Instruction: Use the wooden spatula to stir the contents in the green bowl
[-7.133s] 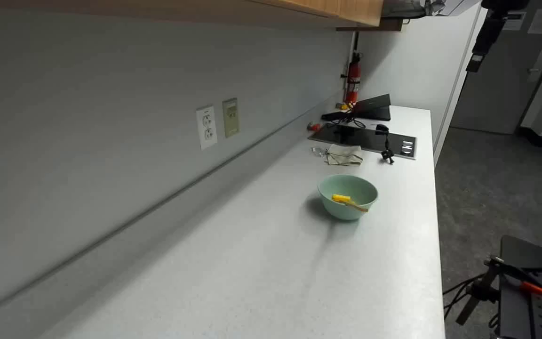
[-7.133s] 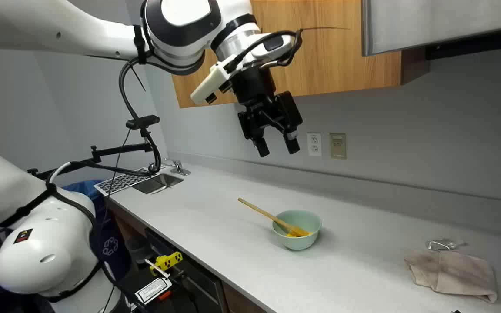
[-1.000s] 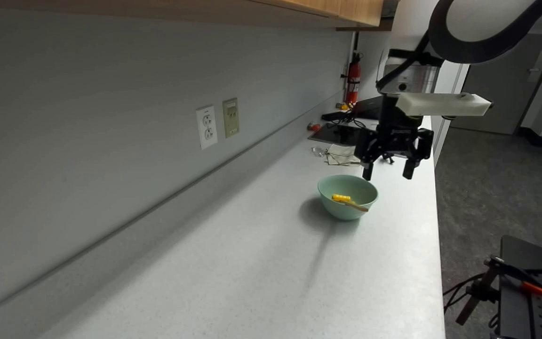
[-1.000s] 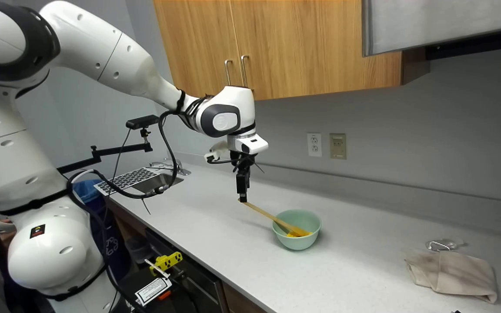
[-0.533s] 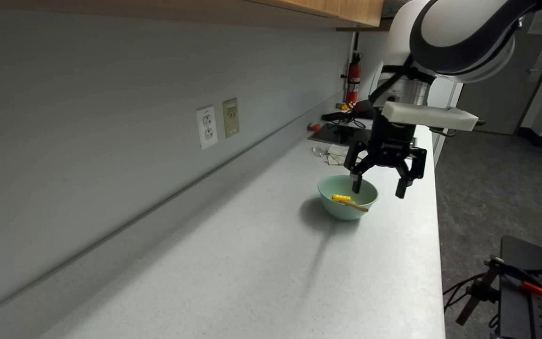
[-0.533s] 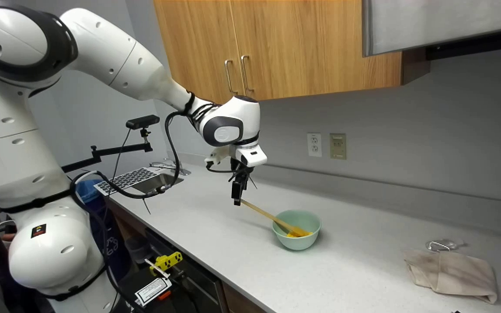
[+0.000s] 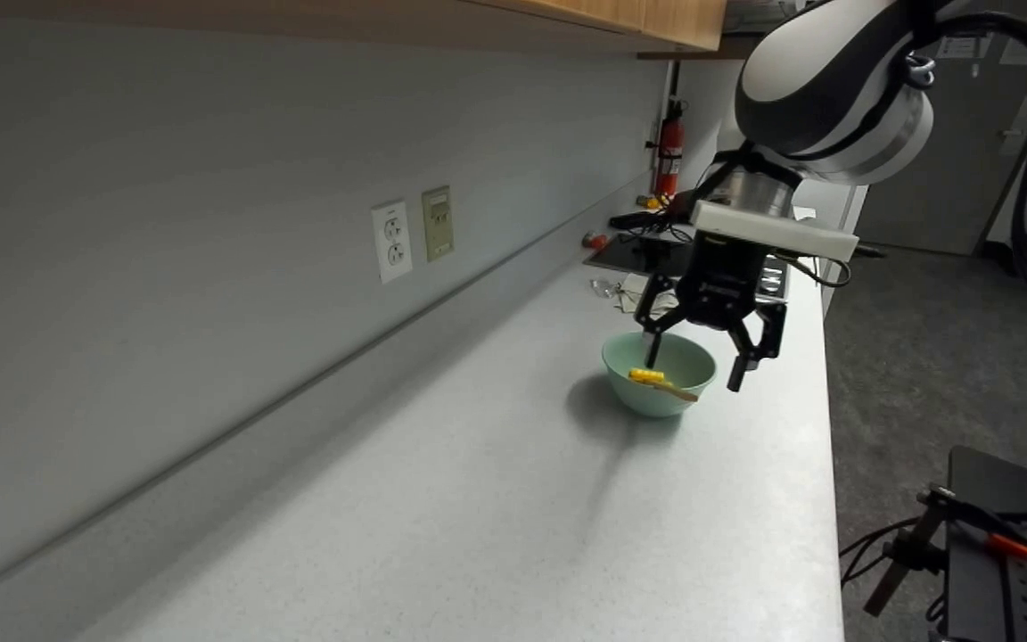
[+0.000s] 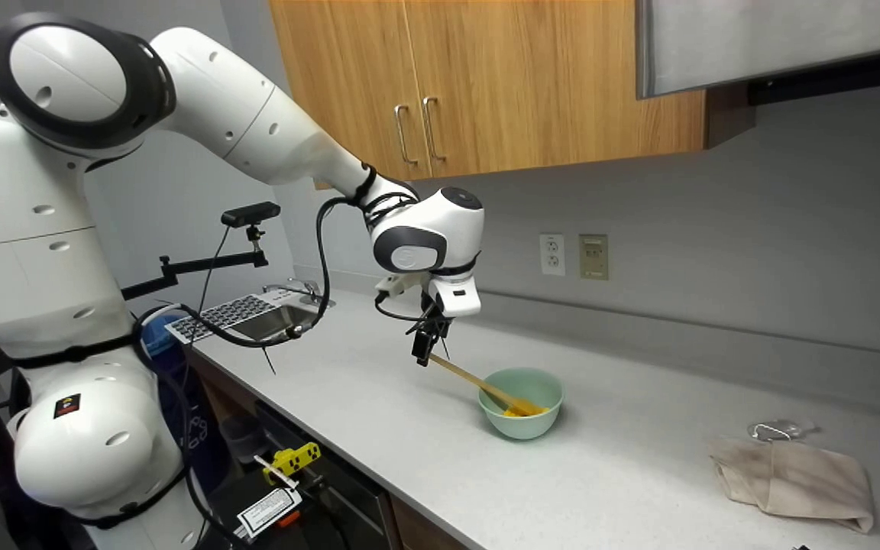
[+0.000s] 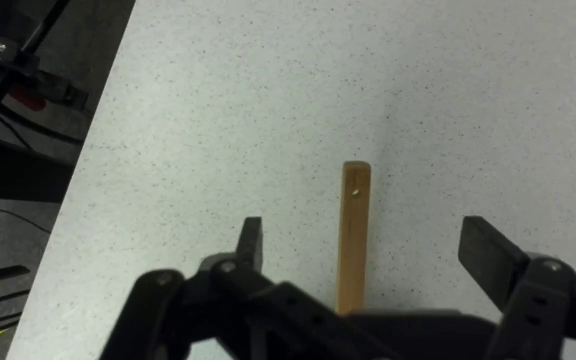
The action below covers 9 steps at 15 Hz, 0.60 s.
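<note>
The pale mint-green bowl stands upright on the counter in both exterior views. Yellow pieces lie in it. The wooden spatula leans over the bowl's rim, its head among the yellow pieces and its handle sticking out over the counter. My gripper points down at the handle's free end. In the wrist view my gripper is wide open, with the spatula handle seen between the fingers, apart from both. The bowl is hidden in the wrist view. It cannot be told whether the fingertips reach handle height.
A folded cloth lies on the counter with a clear plastic item behind it. A sink is at the far left. Wooden cabinets hang above. The counter's front edge drops off to the floor.
Since 7.1 s ago the open gripper has come down and turned upright at the handle's end. In the last second it lowered and shifted slightly. The bowl and spatula have not moved.
</note>
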{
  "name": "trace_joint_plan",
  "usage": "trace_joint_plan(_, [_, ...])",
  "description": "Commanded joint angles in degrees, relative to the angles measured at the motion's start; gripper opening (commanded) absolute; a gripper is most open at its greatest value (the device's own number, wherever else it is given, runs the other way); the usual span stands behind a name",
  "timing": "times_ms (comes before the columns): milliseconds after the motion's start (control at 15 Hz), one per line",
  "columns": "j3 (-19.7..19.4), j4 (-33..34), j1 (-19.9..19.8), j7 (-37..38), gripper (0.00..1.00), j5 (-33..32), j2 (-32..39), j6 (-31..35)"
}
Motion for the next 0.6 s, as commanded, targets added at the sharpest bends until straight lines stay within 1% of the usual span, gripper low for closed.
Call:
trace_joint_plan(0, [-0.2, 2.8, -0.3, -1.4, 1.0, 4.4, 3.9, 0.3])
trace_joint_plan(333, [-0.1, 4.3, 0.0, -1.3, 1.0, 5.8, 7.1, 0.4])
trace_joint_plan(400, [-0.2, 4.6, 0.0, -1.3, 0.89, 5.6, 7.5, 0.4])
trace_joint_plan(467, [-0.2, 4.8, 0.0, -1.3, 0.74, 5.5, 7.8, 0.4])
trace_joint_plan(533, [-0.2, 4.8, 0.0, -1.3, 0.65, 5.1, 8.1, 0.5])
